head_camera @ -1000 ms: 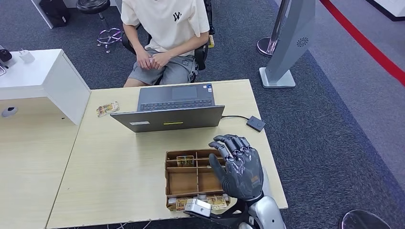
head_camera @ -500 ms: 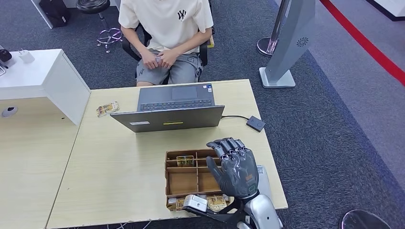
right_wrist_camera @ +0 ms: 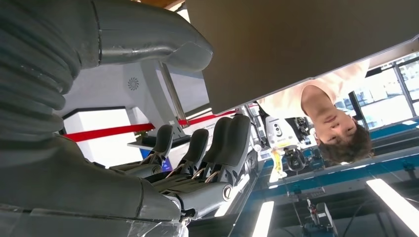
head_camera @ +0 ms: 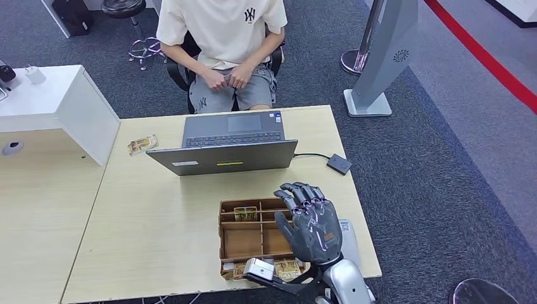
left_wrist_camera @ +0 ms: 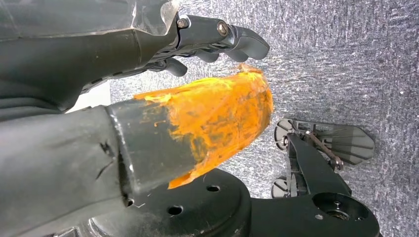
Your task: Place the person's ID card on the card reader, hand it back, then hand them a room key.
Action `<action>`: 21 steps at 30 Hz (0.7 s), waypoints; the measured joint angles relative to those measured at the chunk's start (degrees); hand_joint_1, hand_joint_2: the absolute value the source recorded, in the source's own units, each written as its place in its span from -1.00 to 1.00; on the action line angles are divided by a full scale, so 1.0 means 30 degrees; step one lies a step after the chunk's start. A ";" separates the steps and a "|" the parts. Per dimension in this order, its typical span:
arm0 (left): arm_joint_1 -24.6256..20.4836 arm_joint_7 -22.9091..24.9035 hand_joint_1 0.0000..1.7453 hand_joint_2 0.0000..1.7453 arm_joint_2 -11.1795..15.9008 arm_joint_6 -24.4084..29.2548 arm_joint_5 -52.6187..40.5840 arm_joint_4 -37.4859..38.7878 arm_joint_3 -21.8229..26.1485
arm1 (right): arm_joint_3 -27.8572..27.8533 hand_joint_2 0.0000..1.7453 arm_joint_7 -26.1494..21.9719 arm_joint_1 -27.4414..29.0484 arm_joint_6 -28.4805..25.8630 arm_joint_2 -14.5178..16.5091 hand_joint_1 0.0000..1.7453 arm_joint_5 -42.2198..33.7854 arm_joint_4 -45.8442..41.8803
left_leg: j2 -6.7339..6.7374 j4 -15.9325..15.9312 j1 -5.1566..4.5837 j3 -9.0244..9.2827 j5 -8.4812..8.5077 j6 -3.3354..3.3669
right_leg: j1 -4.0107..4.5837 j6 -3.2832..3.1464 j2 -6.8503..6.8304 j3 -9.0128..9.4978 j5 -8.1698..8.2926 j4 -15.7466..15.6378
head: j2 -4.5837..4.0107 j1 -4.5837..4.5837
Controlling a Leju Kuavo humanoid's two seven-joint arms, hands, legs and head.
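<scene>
Head view: person's [head_camera: 221, 28] cream shirt bears a dark "NY" logo.

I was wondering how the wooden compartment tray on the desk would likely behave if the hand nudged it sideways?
The wooden compartment tray looks rigid, low and flat-bottomed, so it would probably slide rather than tip. It seems fairly light, holding a few small packets, which might shift inside. Its near edge sits close to the desk's front, so a push that way risks overhang.
</scene>
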 joint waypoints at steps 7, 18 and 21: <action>0.0001 0.0000 -1.00 -1.00 0.0002 0.0000 0.0000 0.0000 0.0076 | 0.0022 1.00 0.0065 0.0003 0.0000 -0.0156 -0.10 0.0045 0.0071 | 0.0000 0.0000 0.0000 0.0000 0.0000 0.0000 | 0.0000 0.0000 0.0000 0.0000 0.0000 0.0000 | 0.0000 0.0000; 0.0000 0.0000 -1.00 -1.00 0.0007 0.0007 0.0000 0.0000 0.0162 | 0.0027 1.00 0.0186 0.0004 0.0000 -0.0315 -0.04 0.0044 0.0120 | 0.0000 0.0000 0.0000 0.0000 0.0000 0.0000 | 0.0000 0.0000 0.0000 0.0000 0.0000 0.0000 | 0.0000 0.0000; 0.0000 0.0000 -1.00 -1.00 0.0007 0.0018 0.0000 0.0000 0.0180 | 0.0047 1.00 0.0300 0.0005 0.0000 -0.0373 -0.04 -0.0013 0.0280 | 0.0000 0.0000 0.0000 0.0000 0.0000 0.0000 | 0.0000 0.0000 0.0000 0.0000 0.0000 0.0000 | 0.0000 0.0000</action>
